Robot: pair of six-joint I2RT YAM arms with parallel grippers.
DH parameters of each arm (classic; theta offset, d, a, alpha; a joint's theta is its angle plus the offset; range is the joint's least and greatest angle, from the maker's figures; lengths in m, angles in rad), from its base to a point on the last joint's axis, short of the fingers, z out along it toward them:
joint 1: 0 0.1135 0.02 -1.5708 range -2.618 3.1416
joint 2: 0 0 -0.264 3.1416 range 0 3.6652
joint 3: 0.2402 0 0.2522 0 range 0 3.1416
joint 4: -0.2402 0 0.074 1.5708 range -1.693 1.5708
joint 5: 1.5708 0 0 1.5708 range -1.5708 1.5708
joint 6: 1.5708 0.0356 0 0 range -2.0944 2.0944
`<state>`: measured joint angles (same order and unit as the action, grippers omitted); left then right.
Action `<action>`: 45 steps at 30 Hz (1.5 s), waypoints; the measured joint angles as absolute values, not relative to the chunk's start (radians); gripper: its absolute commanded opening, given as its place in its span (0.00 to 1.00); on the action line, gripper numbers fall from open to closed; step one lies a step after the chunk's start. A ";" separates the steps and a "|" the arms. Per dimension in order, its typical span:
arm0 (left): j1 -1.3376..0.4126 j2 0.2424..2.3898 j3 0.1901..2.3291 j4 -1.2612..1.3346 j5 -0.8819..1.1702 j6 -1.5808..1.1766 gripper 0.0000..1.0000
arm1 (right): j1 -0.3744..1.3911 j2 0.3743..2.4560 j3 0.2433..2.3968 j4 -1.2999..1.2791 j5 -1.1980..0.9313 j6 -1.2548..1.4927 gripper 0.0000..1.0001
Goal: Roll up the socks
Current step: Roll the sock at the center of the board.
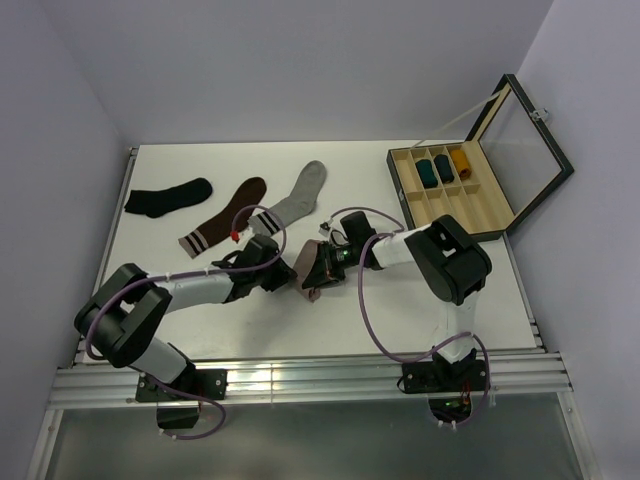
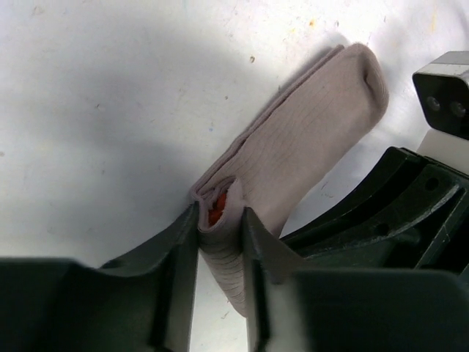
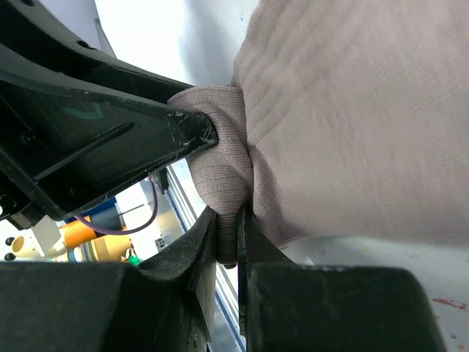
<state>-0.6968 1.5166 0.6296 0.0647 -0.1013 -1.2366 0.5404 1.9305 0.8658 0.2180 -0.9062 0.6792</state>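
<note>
Left wrist view: L gripper (image 2: 220, 218) is clamped narrow on the pink sock (image 2: 308, 132) at its cuff end, lower centre of frame, w/ red showing in the fold. R gripper (image 3: 229, 220) pinches a fold of the same sock, bottom centre of its view. Grey sock (image 1: 300, 195) lies flat, upper centre of top view. For a tight roll, you hold tension w/ R & turn L slowly so layers don't slip.

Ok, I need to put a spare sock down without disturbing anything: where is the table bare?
The table is bare along the middle of its near edge, and between the grey sock and the wooden box. Crowded: the middle, where the left gripper and right gripper pinch the pink sock.
</note>
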 measured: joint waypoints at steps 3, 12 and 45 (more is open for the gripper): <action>-0.697 1.530 0.643 0.063 -0.102 -1.235 0.16 | 0.540 1.927 0.869 0.205 -0.896 0.666 0.10; -0.697 1.560 0.693 0.033 -0.086 -1.193 0.09 | 0.564 1.703 0.841 0.094 -0.684 0.487 0.50; -0.675 1.664 0.872 -0.139 0.012 -1.030 0.08 | 0.970 1.582 0.758 0.127 0.098 0.130 0.56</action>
